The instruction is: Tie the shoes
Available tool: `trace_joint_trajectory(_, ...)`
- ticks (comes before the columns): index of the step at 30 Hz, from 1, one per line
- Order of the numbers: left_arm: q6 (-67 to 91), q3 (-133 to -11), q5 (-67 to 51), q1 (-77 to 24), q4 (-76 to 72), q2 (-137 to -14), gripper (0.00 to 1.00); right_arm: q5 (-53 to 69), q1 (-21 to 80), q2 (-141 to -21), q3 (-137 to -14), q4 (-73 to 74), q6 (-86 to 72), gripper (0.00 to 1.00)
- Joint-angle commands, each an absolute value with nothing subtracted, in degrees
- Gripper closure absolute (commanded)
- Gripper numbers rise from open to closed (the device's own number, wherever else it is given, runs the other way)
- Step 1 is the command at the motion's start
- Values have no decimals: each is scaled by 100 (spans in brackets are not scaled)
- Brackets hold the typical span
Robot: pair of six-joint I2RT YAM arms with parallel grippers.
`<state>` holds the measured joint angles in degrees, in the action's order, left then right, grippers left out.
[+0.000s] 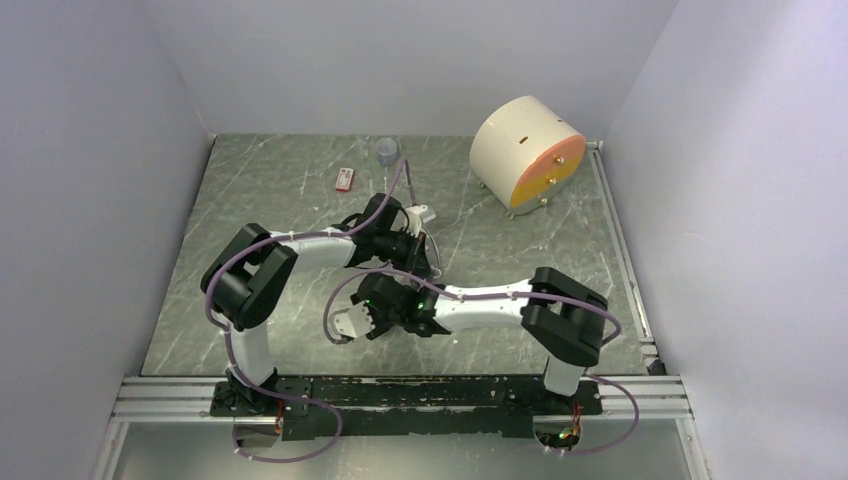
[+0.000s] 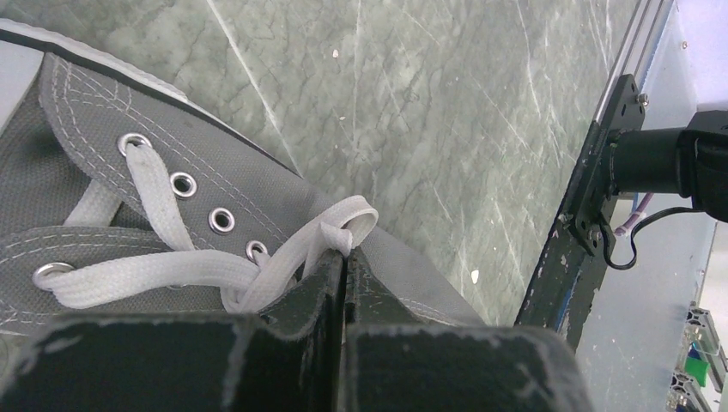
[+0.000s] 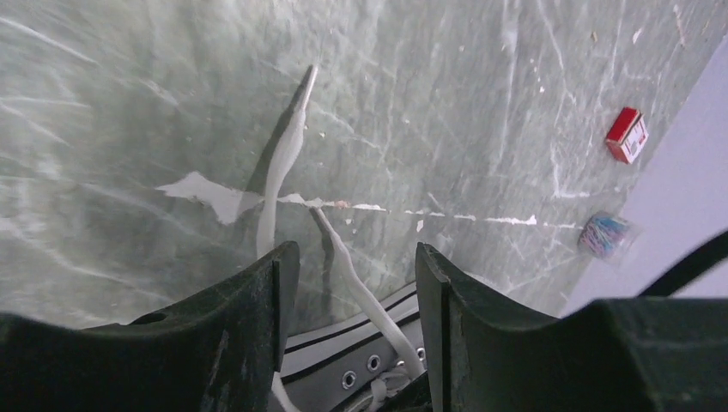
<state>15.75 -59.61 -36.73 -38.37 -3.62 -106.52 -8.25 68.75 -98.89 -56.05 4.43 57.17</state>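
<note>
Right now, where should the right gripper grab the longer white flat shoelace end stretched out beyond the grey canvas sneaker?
Mid-length of the white shoelace, short of its tip, from above. It runs thin and straight along the marbled tabletop, and the right gripper is open, jaws crosswise to it.

In the left wrist view we lose most of the sneaker (image 2: pixel 103 172) — it runs off the left edge and under the left gripper (image 2: pixel 345 257), whose pressed-together fingers swallow the lace (image 2: pixel 146 276). From above, the arms cover nearly all of it. The small packet (image 3: pixel 605 233) is too blurred to identify.
</note>
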Motion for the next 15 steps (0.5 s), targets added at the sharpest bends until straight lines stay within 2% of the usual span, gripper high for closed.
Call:
trace_joint_trajectory(1, 1477, -6044, -3711, -3787, -180, -10719, 95, -1676, 6876, -10209, -5788, 372, 6309, 44)
trace_joint_trajectory(15, 1538, -6044, -3770, -3779, -239, -10765, 95, -2076, 6622, -11273, -6252, 288, 6452, 42)
